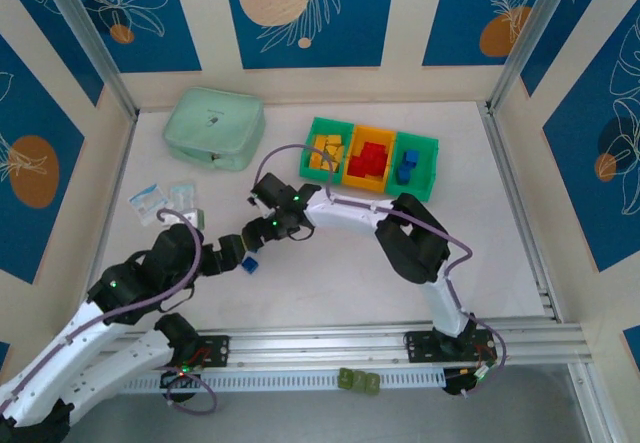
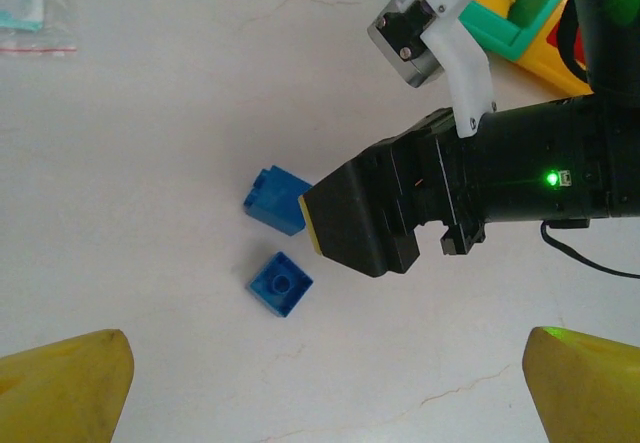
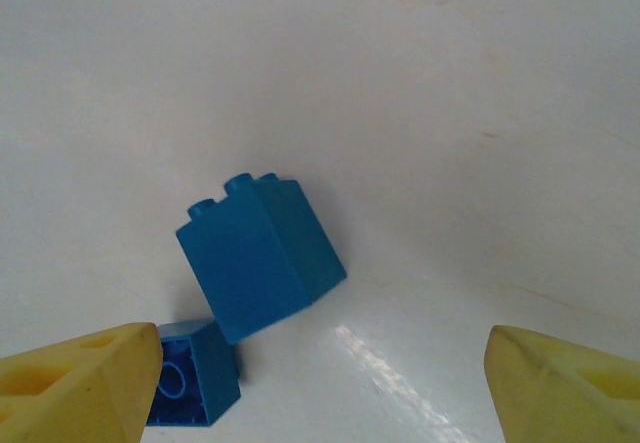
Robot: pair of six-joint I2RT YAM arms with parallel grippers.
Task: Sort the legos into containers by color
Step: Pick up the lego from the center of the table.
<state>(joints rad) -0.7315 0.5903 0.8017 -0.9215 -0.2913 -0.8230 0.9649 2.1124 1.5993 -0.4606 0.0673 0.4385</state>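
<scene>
**Right tool lining up on the two blue bricks that lie loose on the tabletop.**

The right tool [image 3: 320,388] hangs with its yellow fingers spread wide and nothing clamped. Below it, a tall blue plastic studded brick [image 3: 262,253] lies tipped on the white tabletop [image 3: 450,113], well apart from the bins. A squat blue plastic brick [image 3: 195,383] sits just beside it, close against one finger. The left tool [image 2: 325,388] is also spread and empty, looking down on both bricks. A clean pick probably means centring the tall brick between the fingers and turning the wrist so the pads meet flat faces, not a corner. The tool should close on that brick alone without nudging its neighbour, then carry it to the end green plastic bin [image 1: 428,163] holding blue bricks. The arms are crowded, so the left one is best held clear.
</scene>
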